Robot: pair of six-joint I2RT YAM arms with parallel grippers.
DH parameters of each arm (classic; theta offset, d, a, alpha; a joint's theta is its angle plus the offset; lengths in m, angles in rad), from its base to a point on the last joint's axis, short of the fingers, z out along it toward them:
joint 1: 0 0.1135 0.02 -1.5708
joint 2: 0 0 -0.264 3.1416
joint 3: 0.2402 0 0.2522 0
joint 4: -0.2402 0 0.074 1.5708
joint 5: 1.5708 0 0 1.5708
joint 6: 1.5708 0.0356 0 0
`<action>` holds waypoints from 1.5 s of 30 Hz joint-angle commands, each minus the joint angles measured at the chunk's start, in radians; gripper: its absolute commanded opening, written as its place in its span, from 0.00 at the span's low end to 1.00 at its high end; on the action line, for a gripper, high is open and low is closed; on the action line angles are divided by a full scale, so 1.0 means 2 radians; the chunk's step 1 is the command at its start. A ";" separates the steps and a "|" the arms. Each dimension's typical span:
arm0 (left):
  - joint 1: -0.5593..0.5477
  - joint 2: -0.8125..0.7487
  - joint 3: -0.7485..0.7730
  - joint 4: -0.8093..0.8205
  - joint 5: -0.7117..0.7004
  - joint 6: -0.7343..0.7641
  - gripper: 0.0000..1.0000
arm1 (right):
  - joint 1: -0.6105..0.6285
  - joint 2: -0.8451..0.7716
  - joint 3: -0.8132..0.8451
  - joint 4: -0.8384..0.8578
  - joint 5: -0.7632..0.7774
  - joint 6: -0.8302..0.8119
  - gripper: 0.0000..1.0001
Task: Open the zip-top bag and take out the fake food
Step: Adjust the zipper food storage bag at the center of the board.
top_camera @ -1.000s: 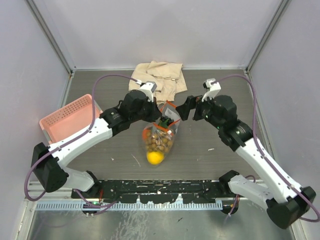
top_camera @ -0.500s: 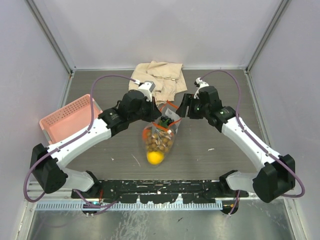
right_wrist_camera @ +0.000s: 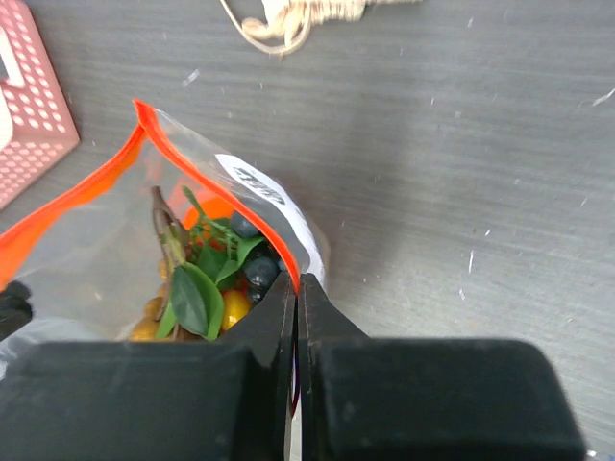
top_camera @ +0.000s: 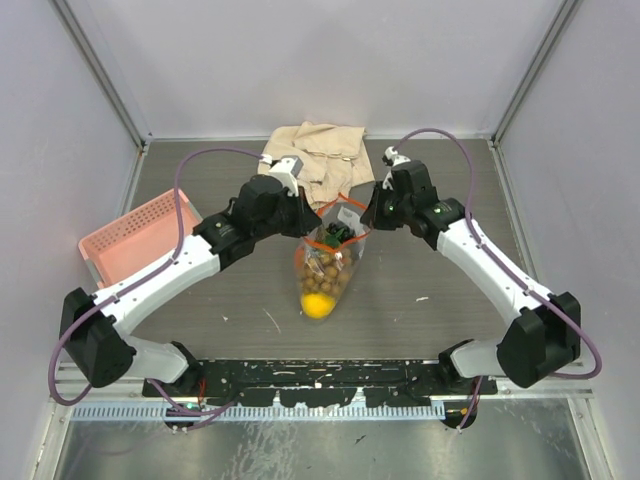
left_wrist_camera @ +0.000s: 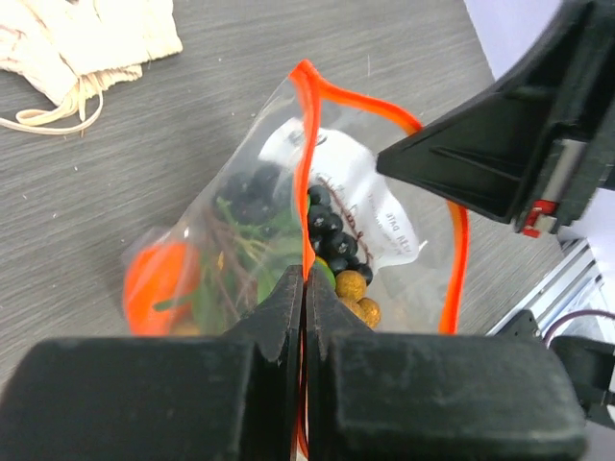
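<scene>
Zip-top bag point(top_camera: 328, 262) sits mid-table between the two arms, with its mouth toward the far side and its bottom toward the bases. The mouth is parted, the two orange-red zip strips point(left_wrist_camera: 454, 259) bowed away from each other with a gap between.

- Left gripper point(left_wrist_camera: 305, 286): fingers clenched on the left strip, the plastic pinched in the closed jaws.
- Right gripper point(right_wrist_camera: 296, 286): fingers clenched on the opposite strip, at the bag's right edge.
- Whether the bottom of the zip-top bag rests on the table point(top_camera: 440, 280) or hangs just above it cannot be told.

All the fake food is inside the bag: a yellow lemon point(top_camera: 318, 304) at the bottom, then the tan berry cluster point(top_camera: 323, 274), and dark grapes point(left_wrist_camera: 332, 230), green leaves point(right_wrist_camera: 197, 293) and an orange fruit point(left_wrist_camera: 154, 279) near the mouth.

Bare grey tabletop lies right of the bag and on its near side. The beige cloth point(top_camera: 322, 152) lies just beyond the mouth at the far edge. The pink mesh basket point(top_camera: 135, 238) is well apart at the left edge.
</scene>
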 commanded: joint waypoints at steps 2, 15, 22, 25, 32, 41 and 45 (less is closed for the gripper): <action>0.013 0.004 0.040 0.060 0.028 -0.033 0.00 | -0.002 -0.039 0.088 0.004 0.067 -0.040 0.01; 0.021 0.080 -0.013 0.103 0.028 -0.084 0.00 | 0.018 0.035 0.115 -0.001 0.029 -0.116 0.01; 0.034 0.039 -0.134 0.098 -0.038 -0.113 0.00 | 0.110 0.106 0.073 0.063 0.022 -0.117 0.02; 0.035 0.012 -0.165 0.074 -0.069 -0.120 0.02 | 0.115 0.101 0.054 0.089 0.005 -0.109 0.03; 0.035 -0.113 -0.241 0.088 -0.087 -0.136 0.45 | 0.116 0.054 0.000 0.156 -0.047 -0.082 0.03; 0.035 -0.234 -0.333 0.249 0.052 -0.193 0.72 | 0.123 0.018 -0.017 0.177 -0.069 -0.082 0.04; 0.034 -0.177 -0.330 0.330 0.102 -0.257 0.64 | 0.124 0.009 -0.021 0.183 -0.068 -0.077 0.04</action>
